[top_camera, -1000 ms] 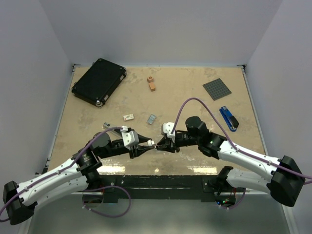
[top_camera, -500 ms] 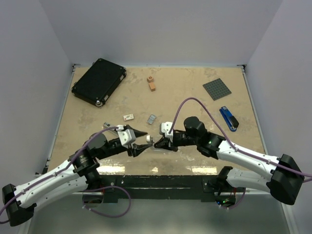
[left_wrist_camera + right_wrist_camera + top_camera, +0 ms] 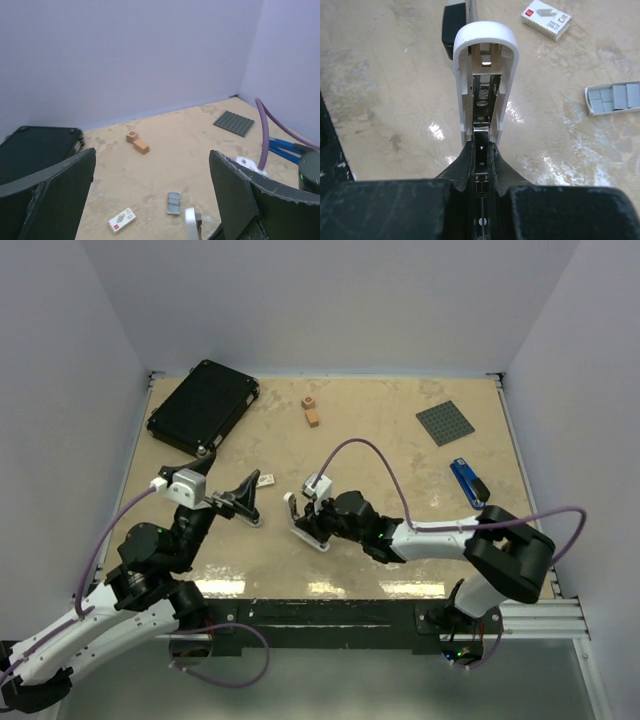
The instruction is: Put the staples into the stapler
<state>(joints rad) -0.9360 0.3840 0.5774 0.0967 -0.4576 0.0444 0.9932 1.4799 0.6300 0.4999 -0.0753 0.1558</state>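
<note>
My right fingers (image 3: 465,160) are clamped on the silver rail of the stapler (image 3: 482,100), which is held hinged open above the worktop (image 3: 380,75) near the front middle. The staples (image 3: 614,97) lie close by. My left fingers (image 3: 235,195) are spread wide, empty, raised above the worktop.

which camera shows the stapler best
Right wrist: the stapler is close up, opened, its metal rail pinched by the right hand. Top external shows it small, partly behind that hand. Left wrist catches only a white sliver at the bottom edge.
</note>
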